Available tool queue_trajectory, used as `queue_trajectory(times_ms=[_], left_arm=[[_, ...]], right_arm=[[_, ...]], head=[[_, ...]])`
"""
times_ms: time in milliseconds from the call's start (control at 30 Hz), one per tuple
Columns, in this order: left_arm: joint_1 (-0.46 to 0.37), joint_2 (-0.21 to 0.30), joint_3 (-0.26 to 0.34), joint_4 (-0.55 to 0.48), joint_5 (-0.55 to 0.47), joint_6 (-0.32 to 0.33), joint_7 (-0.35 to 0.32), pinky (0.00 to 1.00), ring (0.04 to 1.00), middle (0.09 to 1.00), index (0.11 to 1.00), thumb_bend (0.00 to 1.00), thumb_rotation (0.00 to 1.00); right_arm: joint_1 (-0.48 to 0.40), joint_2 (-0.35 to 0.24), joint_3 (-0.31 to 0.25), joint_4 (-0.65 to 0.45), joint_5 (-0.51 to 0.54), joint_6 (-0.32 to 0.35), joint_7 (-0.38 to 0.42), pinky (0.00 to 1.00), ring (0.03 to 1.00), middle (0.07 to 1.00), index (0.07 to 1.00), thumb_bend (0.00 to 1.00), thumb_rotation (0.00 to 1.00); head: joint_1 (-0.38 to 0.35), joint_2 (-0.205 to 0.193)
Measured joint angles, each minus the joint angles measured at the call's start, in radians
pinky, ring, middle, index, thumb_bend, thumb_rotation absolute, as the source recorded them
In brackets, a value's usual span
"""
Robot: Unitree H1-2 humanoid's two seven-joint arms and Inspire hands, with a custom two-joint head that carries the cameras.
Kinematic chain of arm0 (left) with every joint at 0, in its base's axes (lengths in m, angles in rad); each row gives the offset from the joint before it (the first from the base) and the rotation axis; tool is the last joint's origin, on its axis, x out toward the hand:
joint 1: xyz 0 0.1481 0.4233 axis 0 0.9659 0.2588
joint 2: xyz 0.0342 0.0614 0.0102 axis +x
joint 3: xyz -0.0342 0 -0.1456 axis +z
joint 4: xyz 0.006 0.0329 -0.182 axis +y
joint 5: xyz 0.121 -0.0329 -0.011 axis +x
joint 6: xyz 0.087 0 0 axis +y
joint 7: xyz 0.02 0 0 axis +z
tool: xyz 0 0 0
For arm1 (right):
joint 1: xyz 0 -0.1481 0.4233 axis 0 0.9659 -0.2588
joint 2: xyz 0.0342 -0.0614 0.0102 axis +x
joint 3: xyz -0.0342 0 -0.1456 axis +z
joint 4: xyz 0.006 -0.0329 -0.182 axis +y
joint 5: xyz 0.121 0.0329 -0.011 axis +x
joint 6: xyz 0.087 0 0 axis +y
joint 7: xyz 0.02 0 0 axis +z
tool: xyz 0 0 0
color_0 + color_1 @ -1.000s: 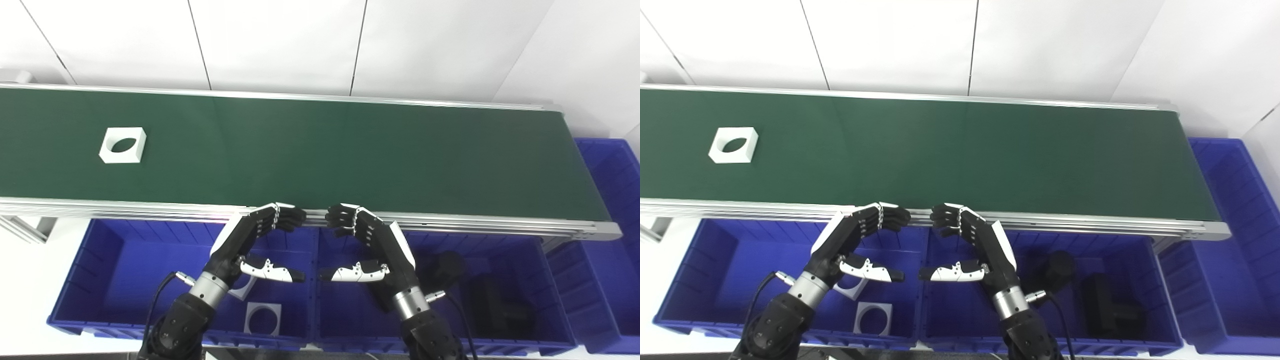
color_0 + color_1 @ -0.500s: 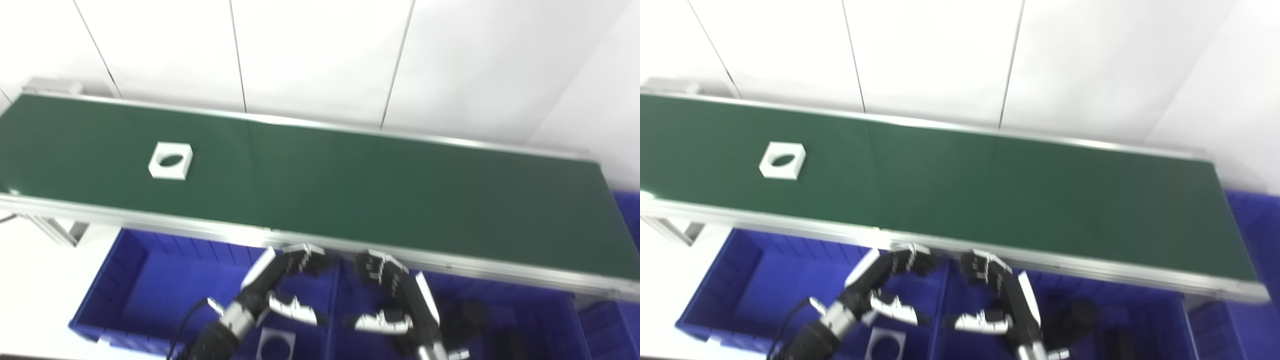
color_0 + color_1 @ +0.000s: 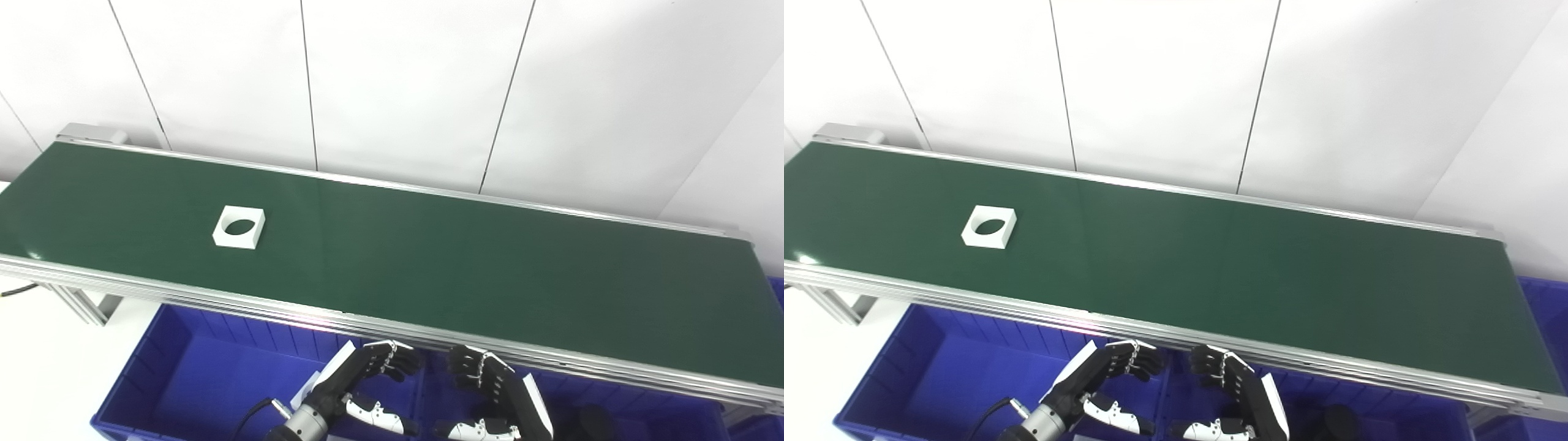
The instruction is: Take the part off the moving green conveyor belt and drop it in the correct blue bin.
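Note:
A white square part with a round hole [image 3: 239, 226] lies flat on the green conveyor belt [image 3: 429, 257], left of its middle. Both hands hover low at the bottom edge, over the blue bins and in front of the belt's near rail. My left hand [image 3: 361, 392] has its fingers curled and thumb spread, holding nothing. My right hand [image 3: 496, 401] mirrors it, also empty, and is partly cut off by the frame edge. Both are far from the part, below and to its right.
A blue bin [image 3: 202, 361] sits under the belt's near rail on the left; another [image 3: 1317, 422] to the right holds a dark object [image 3: 1338, 419]. The belt's aluminium rail [image 3: 245, 303] runs between hands and belt. White wall panels stand behind.
The camera has tilted up and swung left, so belt and hands sit lower in the picture. The white part has travelled rightward along the belt. Both hands have moved lower.

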Motion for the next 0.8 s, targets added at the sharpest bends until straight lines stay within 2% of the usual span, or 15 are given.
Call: queue_trajectory(times_ms=[333, 500, 667, 733, 800], left_arm=[[-0.002, 0.0, -0.007, 0.002, -0.001, 0.0, 0.01, 0.65, 0.685, 0.697, 0.674, 0.97, 0.17], [-0.011, 0.001, -0.005, 0.005, -0.009, 0.0, 0.011, 0.63, 0.677, 0.698, 0.68, 0.96, 0.18], [-0.015, 0.001, -0.006, 0.001, -0.009, 0.0, 0.012, 0.66, 0.683, 0.695, 0.672, 0.97, 0.18], [-0.012, 0.003, -0.009, -0.024, -0.004, 0.002, 0.015, 0.68, 0.708, 0.702, 0.671, 0.98, 0.18], [-0.002, 0.007, -0.011, -0.091, 0.002, 0.003, 0.019, 0.67, 0.706, 0.7, 0.673, 0.98, 0.2]], right_arm=[[-0.001, -0.007, -0.008, 0.011, 0.024, 0.0, 0.008, 0.66, 0.714, 0.723, 0.732, 0.81, 0.0], [-0.007, -0.005, -0.011, 0.026, 0.027, 0.0, 0.016, 0.66, 0.711, 0.718, 0.724, 0.82, 0.0], [-0.01, -0.002, -0.02, 0.03, 0.034, 0.0, 0.02, 0.66, 0.715, 0.718, 0.726, 0.82, 0.0], [-0.01, -0.003, -0.028, 0.032, 0.046, 0.0, 0.026, 0.66, 0.715, 0.718, 0.727, 0.82, 0.0], [-0.01, -0.004, -0.037, 0.034, 0.051, 0.0, 0.032, 0.66, 0.714, 0.72, 0.728, 0.82, 0.0]], head=[[0.087, -0.005], [0.068, -0.009], [0.067, -0.011], [0.078, -0.011], [0.087, -0.011]])
